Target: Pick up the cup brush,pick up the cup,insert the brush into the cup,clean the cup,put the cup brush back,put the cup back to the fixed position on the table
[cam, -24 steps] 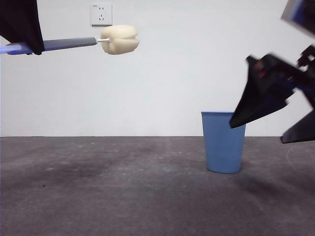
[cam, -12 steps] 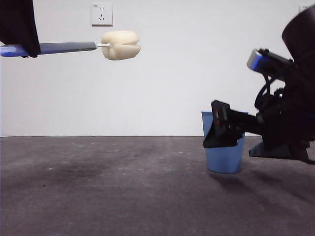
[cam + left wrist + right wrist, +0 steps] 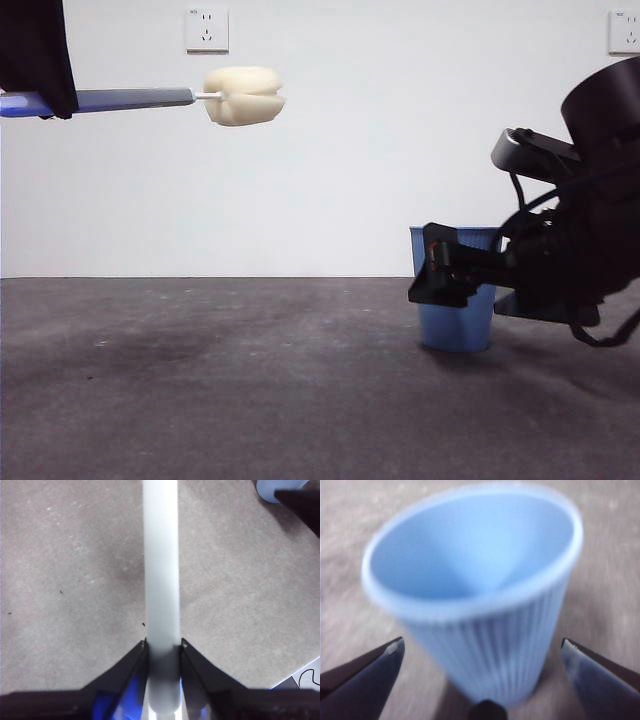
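High at the left of the front view, the cup brush [image 3: 243,95] hangs level in the air with its cream sponge head pointing right. My left gripper [image 3: 36,60] is shut on its grey handle [image 3: 161,580]; the wrist view shows both jaws of the left gripper [image 3: 162,650] pressed against it. The blue ribbed cup [image 3: 455,305] stands upright on the table [image 3: 220,380] at the right. My right gripper [image 3: 445,278] is down at the cup's level. In its wrist view the right gripper [image 3: 481,645] is open, with one jaw on either side of the cup [image 3: 475,590] and neither touching it.
The right arm's dark bulk [image 3: 590,250] fills the space right of the cup. Two wall sockets [image 3: 206,30] [image 3: 624,32] sit on the white wall behind. A white surface shows beyond the table's edge in the left wrist view.
The right gripper has moved in from the right and a little down, and its jaws now straddle the cup. The brush and the left gripper have barely moved.
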Controlling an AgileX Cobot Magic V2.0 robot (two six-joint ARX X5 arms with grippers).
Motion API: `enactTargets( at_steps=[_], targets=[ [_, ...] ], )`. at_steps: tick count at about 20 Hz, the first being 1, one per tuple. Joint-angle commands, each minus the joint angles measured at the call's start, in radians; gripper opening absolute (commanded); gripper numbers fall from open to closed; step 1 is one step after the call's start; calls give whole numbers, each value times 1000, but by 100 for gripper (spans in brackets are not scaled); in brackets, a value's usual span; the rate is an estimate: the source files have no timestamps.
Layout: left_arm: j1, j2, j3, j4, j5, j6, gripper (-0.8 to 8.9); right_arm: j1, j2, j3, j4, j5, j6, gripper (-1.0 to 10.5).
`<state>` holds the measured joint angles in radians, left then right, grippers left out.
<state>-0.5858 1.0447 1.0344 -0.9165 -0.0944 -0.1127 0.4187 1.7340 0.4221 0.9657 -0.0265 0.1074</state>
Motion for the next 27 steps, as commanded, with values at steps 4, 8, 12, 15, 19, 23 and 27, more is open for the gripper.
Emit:
enactTargets(
  at_steps=[4, 8, 12, 15, 19, 23, 27],
  targets=[
    [-4, 0, 3, 2, 0, 2, -9, -1, 48, 53, 17, 0, -15, 523],
    [-4, 0, 3, 2, 0, 2, -9, -6, 62, 61, 22, 7, -12, 350],
    [-4, 0, 3, 1, -1, 2, -9, -7, 62, 61, 44, 7, -13, 160],
    [-4, 0, 3, -8, -2, 10, -9, -7, 61, 61, 44, 6, -24, -3],
    [-3, 0, 3, -30, -7, 77, -9, 2, 14, 61, -28, -1, -32, -16],
    [-1, 0, 3, -45, -8, 198, -9, 39, -202, 76, -344, 7, -166, -17],
    [-1, 0, 3, -54, -7, 325, -9, 94, -408, 204, -848, 34, -315, -17]
  ],
)
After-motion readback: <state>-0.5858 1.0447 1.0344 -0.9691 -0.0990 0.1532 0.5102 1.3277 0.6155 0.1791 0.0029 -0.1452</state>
